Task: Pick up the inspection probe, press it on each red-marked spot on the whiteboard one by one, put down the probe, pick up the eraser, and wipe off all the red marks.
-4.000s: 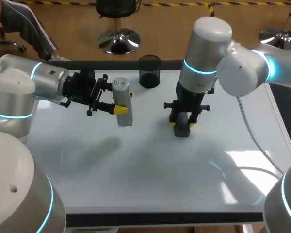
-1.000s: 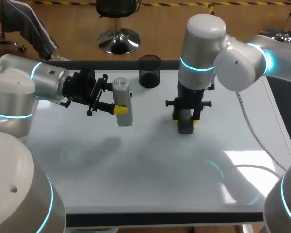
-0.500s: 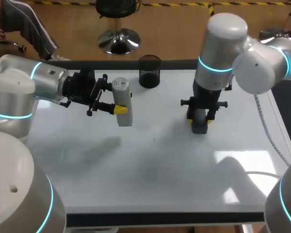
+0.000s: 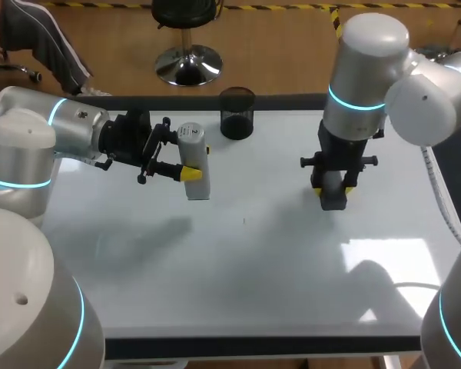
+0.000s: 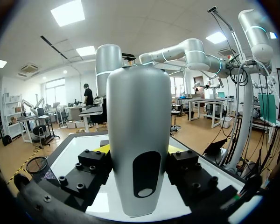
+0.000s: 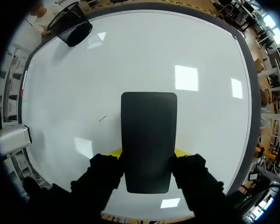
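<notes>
Left gripper: closed on the probe from both sides, above the board's left part.
Probe: smooth silver-grey, bottle-shaped, with a dark oval window; cap print too small to read.
Cup: black mesh, far edge.
Whiteboard: glossy white, dark rim.
Right gripper: clamps the eraser, right of middle.
Eraser: matte black slab, rounded corners; held above the board.

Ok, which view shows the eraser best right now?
The right wrist view: the eraser shows its whole dark face, clamped in the right gripper over the whiteboard. The head view shows only a small dark block, partly hidden by the gripper. The left wrist view shows none of it; the probe fills it.
</notes>
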`<state>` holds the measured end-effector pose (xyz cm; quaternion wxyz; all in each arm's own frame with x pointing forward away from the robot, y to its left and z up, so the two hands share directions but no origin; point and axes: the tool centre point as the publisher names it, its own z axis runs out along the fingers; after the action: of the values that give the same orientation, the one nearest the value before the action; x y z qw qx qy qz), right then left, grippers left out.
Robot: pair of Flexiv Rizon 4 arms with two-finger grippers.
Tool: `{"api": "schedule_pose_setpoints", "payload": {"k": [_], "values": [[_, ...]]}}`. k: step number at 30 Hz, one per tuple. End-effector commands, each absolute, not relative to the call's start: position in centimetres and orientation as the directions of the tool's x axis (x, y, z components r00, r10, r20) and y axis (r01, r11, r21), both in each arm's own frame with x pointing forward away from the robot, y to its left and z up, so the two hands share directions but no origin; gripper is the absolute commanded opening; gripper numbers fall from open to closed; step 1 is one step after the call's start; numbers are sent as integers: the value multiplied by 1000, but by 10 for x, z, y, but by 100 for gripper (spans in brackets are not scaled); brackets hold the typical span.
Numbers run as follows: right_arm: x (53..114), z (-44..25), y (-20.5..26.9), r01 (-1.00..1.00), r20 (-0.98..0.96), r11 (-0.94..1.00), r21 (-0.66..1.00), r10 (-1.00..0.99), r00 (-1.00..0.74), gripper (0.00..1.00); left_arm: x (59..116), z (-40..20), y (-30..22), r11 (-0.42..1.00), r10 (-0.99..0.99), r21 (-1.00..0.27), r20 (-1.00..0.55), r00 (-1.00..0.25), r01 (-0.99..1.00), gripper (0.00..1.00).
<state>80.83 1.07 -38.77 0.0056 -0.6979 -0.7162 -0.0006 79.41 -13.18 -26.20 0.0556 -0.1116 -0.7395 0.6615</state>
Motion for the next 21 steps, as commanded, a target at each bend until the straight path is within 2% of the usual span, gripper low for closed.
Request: {"api": "schedule_pose_setpoints", "payload": {"k": [1,21], "values": [[798,-372,-2,999,5,33,6,999,-33,0,793,-261,-131,99,237,-991,-67,-969,93,0],[777,-374,-54,1000,-19,18,1,1000,-18,0,793,-261,-131,99,237,-991,-67,-969,93,0]]}}
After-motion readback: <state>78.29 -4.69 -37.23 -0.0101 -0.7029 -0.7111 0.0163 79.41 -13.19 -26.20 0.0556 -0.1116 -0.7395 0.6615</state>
